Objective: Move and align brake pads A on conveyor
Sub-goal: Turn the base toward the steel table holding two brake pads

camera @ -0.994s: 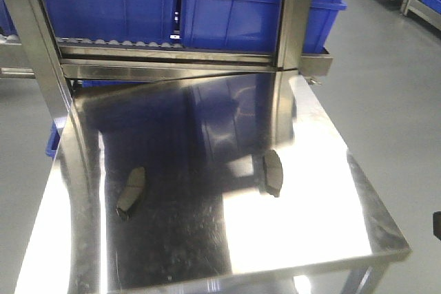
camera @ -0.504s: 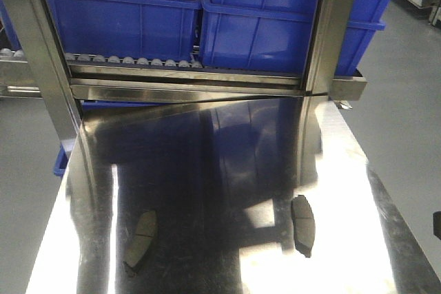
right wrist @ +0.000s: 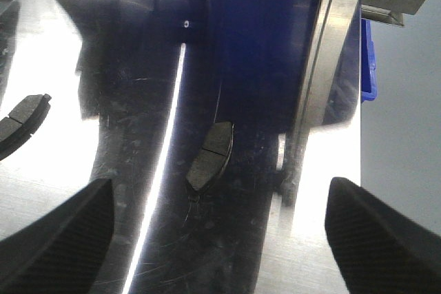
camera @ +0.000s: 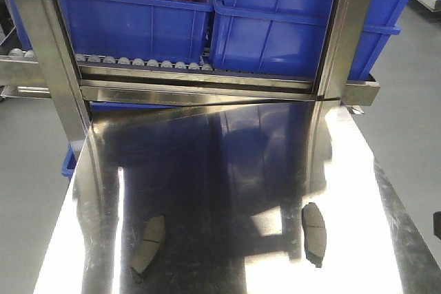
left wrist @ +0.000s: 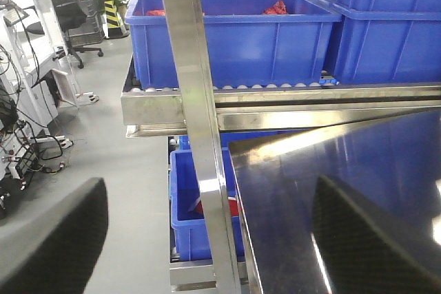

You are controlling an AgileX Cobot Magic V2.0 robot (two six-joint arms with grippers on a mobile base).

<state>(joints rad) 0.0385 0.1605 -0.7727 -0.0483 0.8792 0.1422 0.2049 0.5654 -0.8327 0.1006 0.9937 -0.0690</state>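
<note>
Left flat curved dark grey brake pad (camera: pixel 148 244): on shiny steel table (camera: pixel 227 170), long axis near front-to-back. Left fingers (left wrist: pixel 62 239): spread wide, empty, straddling table's left edge; no pad in wrist view. Right dark grey brake pad (right wrist: pixel 210 155): ahead, between wide, empty right fingers (right wrist: pixel 386 239), axis slightly tilted. Favours right arm.

Bright o/h light; glare streaks + dark reflections on steel tabletop (camera: pixel 207 170); right end effector (right wrist: pixel 220 239) blurred.
</note>
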